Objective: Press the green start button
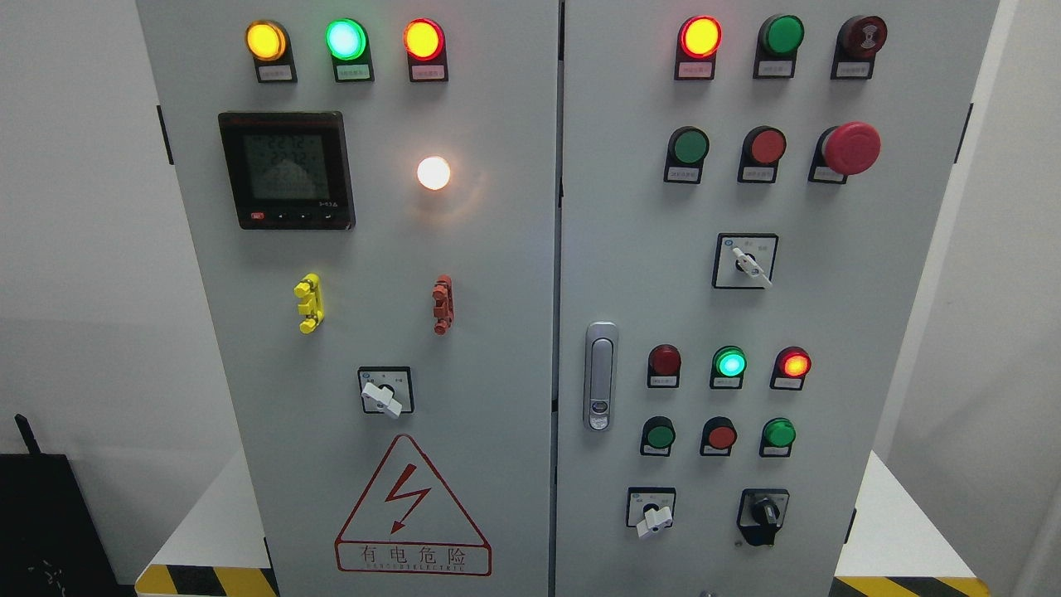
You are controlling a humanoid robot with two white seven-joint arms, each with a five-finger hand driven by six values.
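A grey electrical cabinet fills the head view. Its right door (630,249) carries several green buttons: one in the upper row (690,147), one at the top (782,36), and two in the lower row (661,434) (779,433). A lit green lamp (730,362) sits above the lower row. Which green button is the start button cannot be read from the labels. Neither of my hands nor arms shows in this view.
A red mushroom stop button (851,148) and red buttons (767,146) (721,434) sit beside the green ones. Rotary switches (750,265) (655,516) (764,512), a door handle (600,375), a meter (287,170) and a hazard sign (412,510) are on the doors.
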